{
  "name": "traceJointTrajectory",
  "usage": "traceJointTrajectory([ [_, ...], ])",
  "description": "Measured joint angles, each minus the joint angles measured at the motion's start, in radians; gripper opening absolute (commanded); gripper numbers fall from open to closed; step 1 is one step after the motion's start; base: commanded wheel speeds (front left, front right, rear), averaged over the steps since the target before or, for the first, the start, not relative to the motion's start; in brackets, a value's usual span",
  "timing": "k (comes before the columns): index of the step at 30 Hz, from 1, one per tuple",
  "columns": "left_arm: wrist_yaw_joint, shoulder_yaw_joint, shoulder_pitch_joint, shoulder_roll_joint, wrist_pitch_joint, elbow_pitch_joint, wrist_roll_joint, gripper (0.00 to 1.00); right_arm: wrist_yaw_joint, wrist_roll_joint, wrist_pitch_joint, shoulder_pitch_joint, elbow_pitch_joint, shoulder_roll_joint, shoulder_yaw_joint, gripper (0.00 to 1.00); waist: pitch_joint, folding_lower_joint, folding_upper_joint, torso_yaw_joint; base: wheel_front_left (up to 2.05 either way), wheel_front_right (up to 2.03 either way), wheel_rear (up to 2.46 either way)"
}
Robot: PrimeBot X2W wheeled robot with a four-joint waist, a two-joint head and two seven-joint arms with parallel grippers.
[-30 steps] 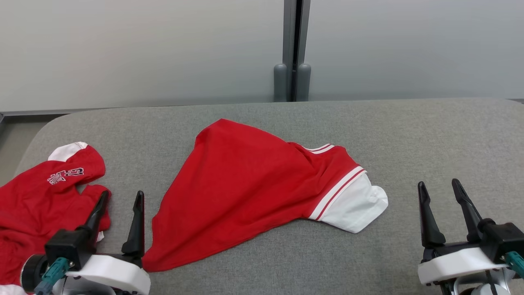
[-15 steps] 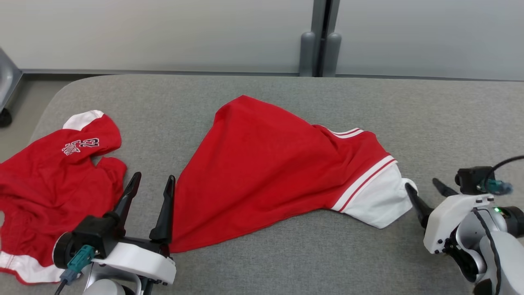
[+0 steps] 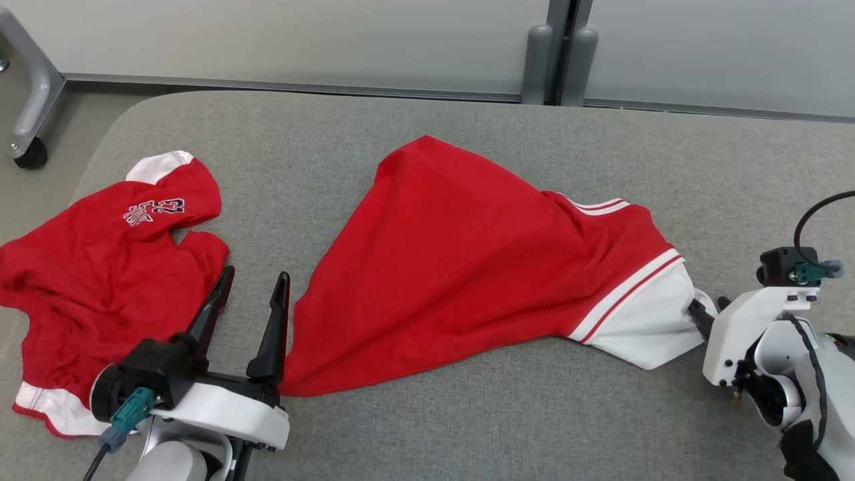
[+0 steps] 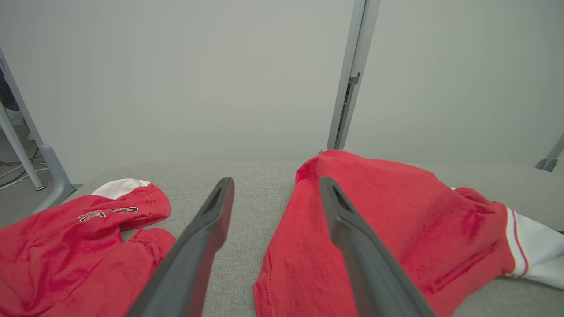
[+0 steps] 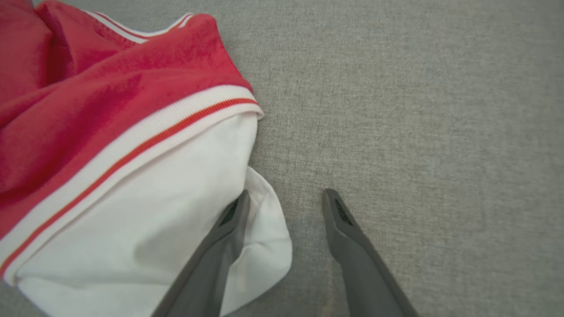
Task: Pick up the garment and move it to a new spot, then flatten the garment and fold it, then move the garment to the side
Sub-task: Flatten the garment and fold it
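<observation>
In the head view, the garment [image 3: 467, 267], a red shirt with a white-trimmed sleeve, is lying in a rumpled wedge on the grey padded surface [image 3: 467, 427], stretching from one pincer to the other. The left gripper [image 3: 256, 274] is standing with its jaws wide apart and holding nothing. The shirt's lower corner is lying just beside its right finger, and a second red garment [image 3: 100, 280] is lying just off its left finger. The right gripper [image 3: 707, 308] is pointing into the white end of the sleeve.

In the left wrist view, the fingers are framing part bare padding and part red shirt, and the shirt's hem is running between them.

In the right wrist view, the jaws are parted and gripping nothing. The left finger is lying over the white sleeve cuff [image 5: 132, 211], the right finger over bare padding, and a loose lobe of white cloth is sitting between them.

The shirt is looking light and limp, so it is likely to sag and drag from a single hold. The banded, doubled cuff is offering the firmer bite, and the hem corner beside the left pincer is the natural second hold.
</observation>
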Motion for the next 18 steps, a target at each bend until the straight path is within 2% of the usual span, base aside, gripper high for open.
traceJointTrajectory([
  [1,0.0,0.004,0.0,-0.004,0.0,0.003,0.003,1.0,0.0,0.007,-0.006,-0.001,0.0,0.003,0.002,0.0,-0.001,0.0,0.0,0.0,0.0,0.0,0.0],
  [7,-0.01,0.02,0.014,-0.025,0.0,0.023,0.014,1.0,0.0,0.039,-0.048,0.026,-0.009,0.001,0.016,0.0,-0.036,0.0,0.0,-0.019,0.0,0.0,0.0],
  [12,-0.017,0.035,0.045,-0.037,0.0,0.031,0.016,1.0,0.0,0.062,-0.07,0.065,-0.082,-0.024,0.001,0.0,-0.075,0.0,0.0,-0.064,0.0,0.0,0.0],
  [18,-0.021,0.055,0.076,-0.055,-0.002,0.031,0.025,1.0,0.0,0.134,0.033,0.174,-0.259,-0.031,-0.043,0.0,-0.11,0.0,0.0,-0.143,0.0,0.0,0.0],
])
